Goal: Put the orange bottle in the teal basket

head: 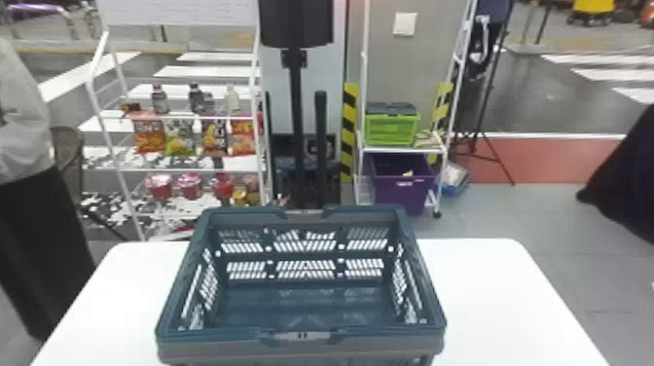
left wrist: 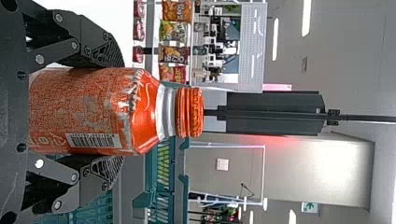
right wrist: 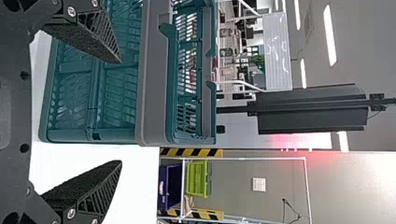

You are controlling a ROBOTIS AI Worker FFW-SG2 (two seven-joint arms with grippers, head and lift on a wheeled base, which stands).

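The teal basket (head: 301,336) stands on the white table in the head view, and its visible floor is bare. In the left wrist view my left gripper (left wrist: 116,112) is shut on the orange bottle (left wrist: 93,109), one finger on each side of its body, with the orange cap pointing away from the wrist. The teal basket (left wrist: 161,205) lies beyond the bottle there. My right gripper (right wrist: 120,112) is open with nothing between its fingers, close to the near side of the basket (right wrist: 154,74) in the right wrist view.
The white table (head: 506,301) extends on both sides of the basket. Behind it stand a shelf with snack bags (head: 180,136) on the left and a rack with a green crate (head: 391,129) and a purple bin (head: 401,190). A dark pole (head: 296,121) rises between them.
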